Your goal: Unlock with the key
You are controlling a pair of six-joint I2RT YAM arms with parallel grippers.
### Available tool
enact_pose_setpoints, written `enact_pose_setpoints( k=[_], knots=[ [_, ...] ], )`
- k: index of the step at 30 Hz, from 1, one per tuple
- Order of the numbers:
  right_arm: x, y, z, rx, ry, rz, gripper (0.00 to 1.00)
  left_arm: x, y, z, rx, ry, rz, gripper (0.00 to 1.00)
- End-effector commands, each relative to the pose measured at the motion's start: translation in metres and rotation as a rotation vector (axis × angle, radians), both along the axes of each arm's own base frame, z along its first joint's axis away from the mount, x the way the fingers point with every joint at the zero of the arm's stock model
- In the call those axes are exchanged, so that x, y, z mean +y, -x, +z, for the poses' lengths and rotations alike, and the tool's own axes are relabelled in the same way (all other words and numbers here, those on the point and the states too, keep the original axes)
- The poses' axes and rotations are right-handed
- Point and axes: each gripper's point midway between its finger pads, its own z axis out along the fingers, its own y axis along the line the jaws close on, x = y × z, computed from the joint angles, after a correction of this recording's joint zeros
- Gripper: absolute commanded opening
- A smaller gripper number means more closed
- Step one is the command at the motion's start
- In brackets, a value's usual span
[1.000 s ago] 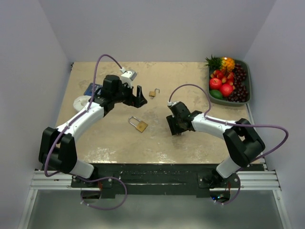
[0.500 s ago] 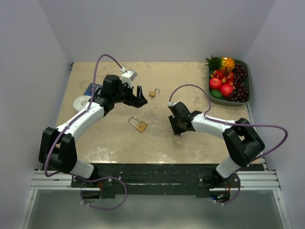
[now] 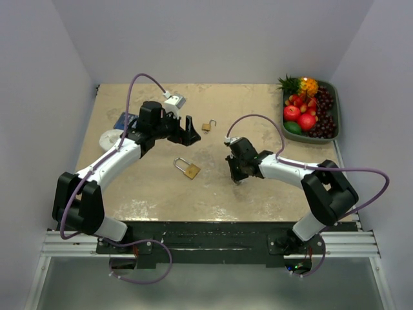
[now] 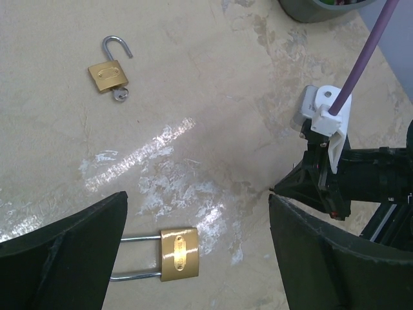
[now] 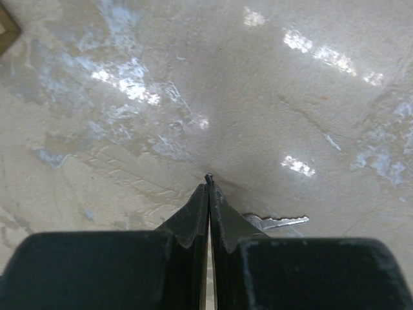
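Note:
A brass padlock point(image 3: 190, 169) with a long closed shackle lies mid-table; in the left wrist view the padlock point(image 4: 179, 253) sits below and between my left fingers. My left gripper point(image 3: 188, 131) point(image 4: 197, 196) hovers above it, open and empty. My right gripper point(image 3: 237, 173) point(image 5: 208, 184) points down at the table with its jaws pressed together. A silver key point(image 5: 279, 223) lies flat just right of the right finger, its head hidden behind that finger. A tiny dark bit shows at the fingertips; what it is I cannot tell.
A smaller brass padlock point(image 3: 208, 126) point(image 4: 108, 72) with an open shackle and a key in it lies at the back centre. A grey tray point(image 3: 339, 113) of fruit stands at the back right. A white disc point(image 3: 110, 137) and a blue object point(image 3: 122, 120) lie at the left.
The right gripper's jaws have closed from wide apart to fully together, and it has shifted slightly left. The left arm and both padlocks have stayed still.

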Motion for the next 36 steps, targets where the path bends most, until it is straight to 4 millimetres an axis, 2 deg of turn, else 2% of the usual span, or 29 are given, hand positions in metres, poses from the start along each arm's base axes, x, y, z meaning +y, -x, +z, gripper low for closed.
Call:
enact_pose_setpoints(
  k=[1,4,6,8,9,10,11,13,15,16,17,19,20,23,28,36],
  knots=[
    [0.032,-0.015,0.019,-0.056,-0.107,0.029,0.03,-0.005,-0.001,0.020,-0.050,0.046,-0.016,0.94],
    [0.047,-0.023,0.028,-0.079,-0.134,0.035,0.03,-0.006,-0.001,0.018,-0.047,0.047,-0.016,0.94],
    [0.050,-0.027,0.039,-0.102,-0.143,0.022,0.06,-0.006,-0.001,0.018,-0.046,0.046,-0.015,0.94],
    [0.043,-0.028,0.044,-0.118,-0.129,-0.013,0.15,-0.006,-0.001,0.019,-0.049,0.047,-0.015,0.94],
    [0.040,-0.027,0.055,-0.144,-0.135,-0.023,0.20,-0.006,-0.001,0.019,-0.048,0.048,-0.014,0.94],
    [0.036,-0.025,0.058,-0.144,-0.143,-0.042,0.35,-0.006,-0.001,0.019,-0.047,0.050,-0.015,0.94],
    [0.028,-0.022,0.056,-0.154,-0.121,-0.064,0.42,-0.006,0.000,0.020,-0.046,0.055,-0.016,0.94],
    [0.019,-0.021,0.068,-0.184,-0.147,-0.115,0.58,-0.008,0.001,0.020,-0.036,0.070,-0.020,0.94],
    [0.005,-0.015,0.061,-0.174,-0.145,-0.173,0.63,-0.012,0.004,0.022,-0.029,0.089,-0.036,0.94],
    [-0.001,-0.017,0.068,-0.178,-0.186,-0.234,0.65,-0.013,0.005,0.022,-0.026,0.091,-0.041,0.94],
    [-0.008,-0.011,0.060,-0.154,-0.190,-0.265,0.65,-0.014,0.005,0.022,-0.029,0.091,-0.041,0.94],
    [-0.013,-0.008,0.065,-0.143,-0.260,-0.329,0.65,-0.014,0.006,0.022,-0.026,0.091,-0.037,0.94],
    [-0.016,-0.003,0.059,-0.135,-0.269,-0.345,0.65,-0.014,0.006,0.023,-0.027,0.092,-0.039,0.94],
    [-0.019,0.003,0.059,-0.134,-0.315,-0.389,0.63,-0.014,0.007,0.024,-0.029,0.094,-0.040,0.94],
    [-0.012,0.012,0.052,-0.086,-0.371,-0.406,0.61,-0.015,0.008,0.026,-0.033,0.095,-0.043,0.94],
    [-0.005,0.020,0.028,-0.022,-0.427,-0.443,0.57,-0.018,0.010,0.026,-0.034,0.095,-0.049,0.94]
  ],
)
